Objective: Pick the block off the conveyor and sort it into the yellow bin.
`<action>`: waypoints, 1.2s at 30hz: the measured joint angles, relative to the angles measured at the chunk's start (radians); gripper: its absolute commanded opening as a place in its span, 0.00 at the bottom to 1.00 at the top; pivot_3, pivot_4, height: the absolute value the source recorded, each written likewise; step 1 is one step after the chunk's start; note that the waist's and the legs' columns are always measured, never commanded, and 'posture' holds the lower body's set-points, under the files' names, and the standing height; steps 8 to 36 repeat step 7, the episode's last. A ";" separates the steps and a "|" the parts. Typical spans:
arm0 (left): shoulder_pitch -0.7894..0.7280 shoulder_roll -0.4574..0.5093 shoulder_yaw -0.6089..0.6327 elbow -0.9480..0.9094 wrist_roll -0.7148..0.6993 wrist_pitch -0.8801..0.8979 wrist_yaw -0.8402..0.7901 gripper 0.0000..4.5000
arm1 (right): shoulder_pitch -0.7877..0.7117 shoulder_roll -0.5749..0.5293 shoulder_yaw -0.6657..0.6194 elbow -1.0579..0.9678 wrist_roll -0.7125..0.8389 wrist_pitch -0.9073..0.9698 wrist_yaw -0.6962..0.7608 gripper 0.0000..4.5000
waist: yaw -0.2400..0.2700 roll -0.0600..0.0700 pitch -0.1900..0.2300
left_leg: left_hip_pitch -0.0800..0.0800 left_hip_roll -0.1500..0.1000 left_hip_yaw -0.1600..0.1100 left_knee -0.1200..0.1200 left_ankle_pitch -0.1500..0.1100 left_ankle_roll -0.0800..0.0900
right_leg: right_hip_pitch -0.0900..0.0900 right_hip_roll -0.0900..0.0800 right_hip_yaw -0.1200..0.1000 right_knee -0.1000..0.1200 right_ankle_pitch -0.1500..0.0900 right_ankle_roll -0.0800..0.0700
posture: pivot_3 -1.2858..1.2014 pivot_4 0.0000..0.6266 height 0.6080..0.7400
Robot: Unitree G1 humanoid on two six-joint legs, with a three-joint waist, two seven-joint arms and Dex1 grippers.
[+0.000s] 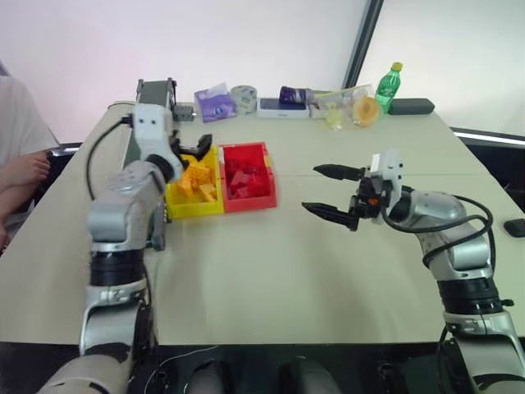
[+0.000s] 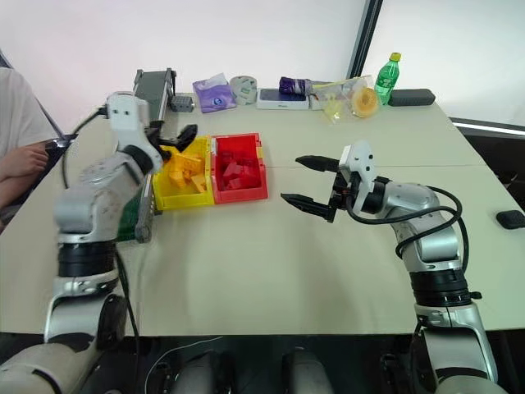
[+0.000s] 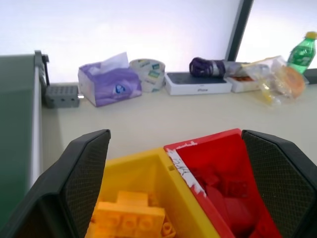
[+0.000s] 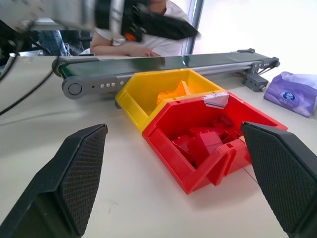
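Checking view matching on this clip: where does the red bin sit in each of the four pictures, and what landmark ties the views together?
Left eye: red bin, left of centre, right of the yellow bin.
Right eye, left of centre.
Left wrist, lower right, between the fingers.
Right wrist, centre.
Shared landmark: the yellow bin joined to its side.

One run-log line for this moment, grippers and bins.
left gripper: open, empty, over bright yellow plastic bin | yellow-orange bricks: in bin | right gripper: open, empty

Beige worktop (image 1: 271,271) before me: conveyor (image 4: 163,63), yellow bin (image 2: 168,199), red bin (image 2: 246,195), tissue pack (image 3: 109,85), green bottle (image 1: 388,87).
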 measured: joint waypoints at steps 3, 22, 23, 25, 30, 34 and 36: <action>0.113 0.130 0.086 -0.118 -0.080 0.050 -0.102 0.99 | -0.002 -0.008 0.000 0.014 0.000 -0.003 0.015 1.00 | 0.001 0.000 0.000 | 0.000 0.001 0.000 0.000 0.000 0.000 | 0.000 0.000 0.000 0.000 0.000 0.000 | 0.52 0.24 1.00; 0.275 0.287 0.224 -0.177 -0.151 0.089 -0.222 0.99 | -0.002 -0.022 -0.002 0.036 0.000 -0.006 0.039 1.00 | 0.010 0.000 0.000 | 0.000 0.001 -0.001 0.000 0.000 0.000 | 0.001 -0.002 0.000 0.000 0.000 0.000 | 0.52 0.24 1.00; 0.275 0.287 0.224 -0.177 -0.151 0.089 -0.222 0.99 | -0.002 -0.022 -0.002 0.036 0.000 -0.006 0.039 1.00 | 0.010 0.000 0.000 | 0.000 0.001 -0.001 0.000 0.000 0.000 | 0.001 -0.002 0.000 0.000 0.000 0.000 | 0.52 0.24 1.00; 0.275 0.287 0.224 -0.177 -0.151 0.089 -0.222 0.99 | -0.002 -0.022 -0.002 0.036 0.000 -0.006 0.039 1.00 | 0.010 0.000 0.000 | 0.000 0.001 -0.001 0.000 0.000 0.000 | 0.001 -0.002 0.000 0.000 0.000 0.000 | 0.52 0.24 1.00; 0.275 0.287 0.224 -0.177 -0.151 0.089 -0.222 0.99 | -0.002 -0.022 -0.002 0.036 0.000 -0.006 0.039 1.00 | 0.010 0.000 0.000 | 0.000 0.001 -0.001 0.000 0.000 0.000 | 0.001 -0.002 0.000 0.000 0.000 0.000 | 0.52 0.24 1.00; 0.275 0.287 0.224 -0.177 -0.151 0.089 -0.222 0.99 | -0.002 -0.022 -0.002 0.036 0.000 -0.006 0.039 1.00 | 0.010 0.000 0.000 | 0.000 0.001 -0.001 0.000 0.000 0.000 | 0.001 -0.002 0.000 0.000 0.000 0.000 | 0.52 0.24 1.00; 0.275 0.287 0.224 -0.177 -0.151 0.089 -0.222 0.99 | -0.002 -0.022 -0.002 0.036 0.000 -0.006 0.039 1.00 | 0.010 0.000 0.000 | 0.000 0.001 -0.001 0.000 0.000 0.000 | 0.001 -0.002 0.000 0.000 0.000 0.000 | 0.52 0.24 1.00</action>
